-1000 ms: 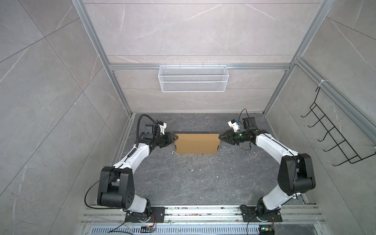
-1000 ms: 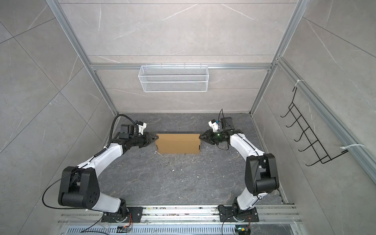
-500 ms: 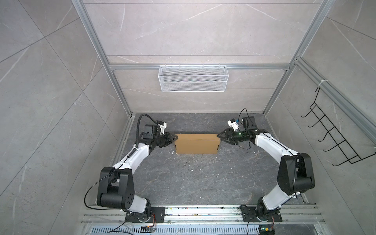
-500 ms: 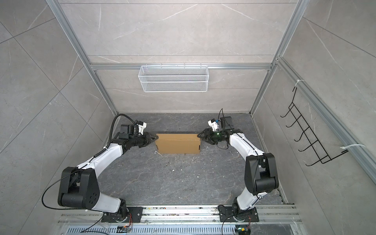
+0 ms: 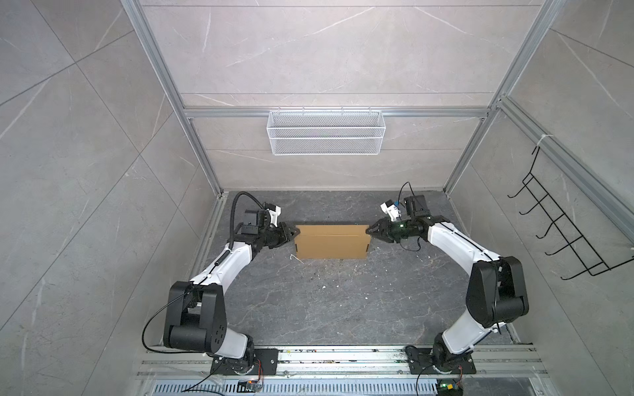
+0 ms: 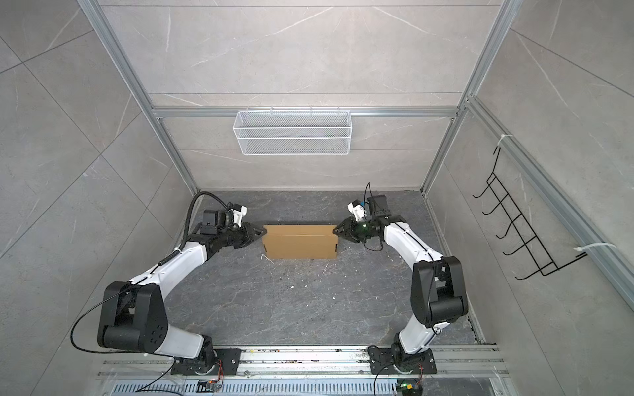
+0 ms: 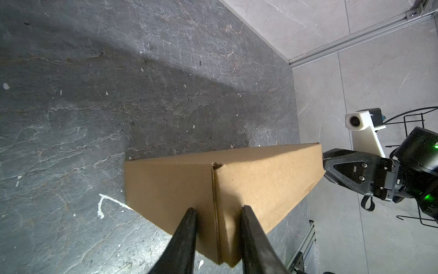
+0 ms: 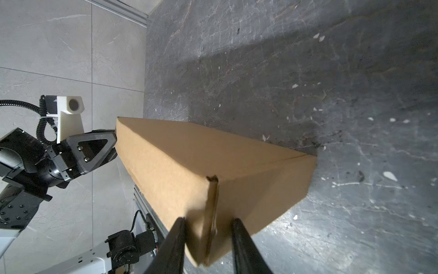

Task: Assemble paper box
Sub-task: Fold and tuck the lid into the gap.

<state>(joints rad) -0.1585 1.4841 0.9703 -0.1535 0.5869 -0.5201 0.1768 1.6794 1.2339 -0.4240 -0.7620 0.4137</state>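
Item: 1 paper box [image 5: 331, 245], plain brown corrugated cardboard, closed up as a shallow rectangular mailer with no flap standing open in any view. Location: on the dark stone surface [image 5: 326, 301], toward the back and midway between the 2 arms. Orientation: long axis runs left to right across the robot's front, parallel to the back wall, with 1 short end toward each arm and a long side facing the arm bases. Left claw [image 5: 295, 234]: at the box's left end, near its rear corner. In the left wrist view its fingers [image 7: 187, 237] stand partly apart and straddle a folded edge of that end. Whether they clamp the card cannot be told. Right claw [image 5: 368, 230]: mirrors this at the right end, fingers [image 8: 239, 237] partly apart astride the end edge, grip likewise not clear. Step, by judgement: late in assembly, the ends being squared or seated. Next move calls for both claws working evenly, since pressure from 1 end alone would slide the light box. Surroundings: white specks on the surface; wire basket [image 5: 326, 137] on the back wall; black hook rack [image 5: 562, 233] on the right wall.
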